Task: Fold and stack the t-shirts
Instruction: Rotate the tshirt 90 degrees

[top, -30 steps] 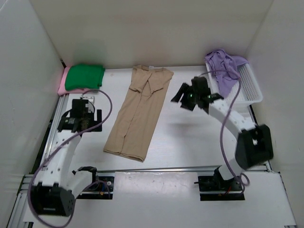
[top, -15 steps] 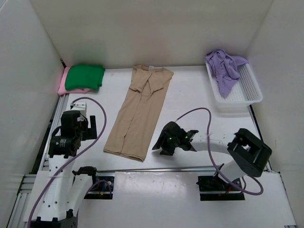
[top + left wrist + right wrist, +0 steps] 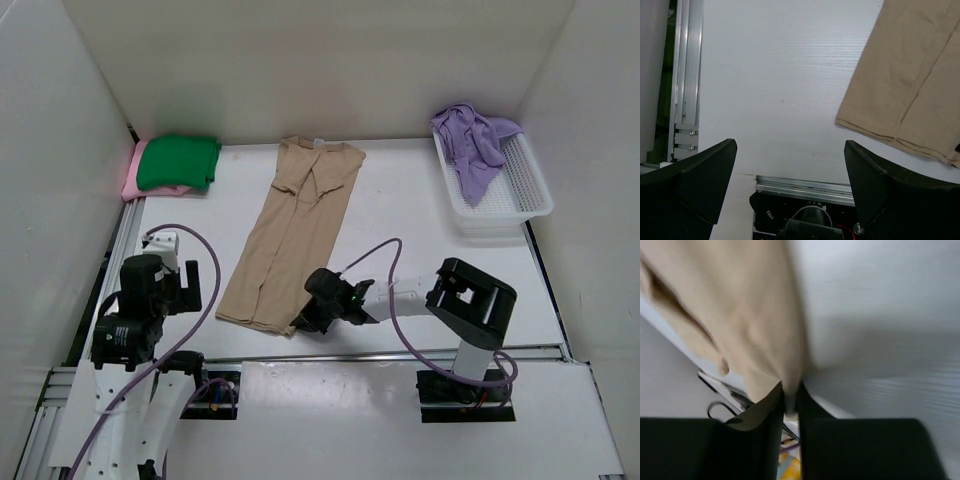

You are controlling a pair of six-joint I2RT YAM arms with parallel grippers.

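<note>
Four t-shirts (image 3: pixel 178 162) we count overhead; the top and right wrist views show the right gripper (image 3: pixel 791 390) clamped on the tan shirt (image 3: pixel 740 315), left gripper (image 3: pixel 790 145) agape.

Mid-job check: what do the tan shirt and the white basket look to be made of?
The tan t-shirt: soft matte cloth, perhaps a cotton knit; it lies limp and creased, with stitched hems. The basket: white plastic by its look, with stiff mesh walls that hold their shape.
</note>
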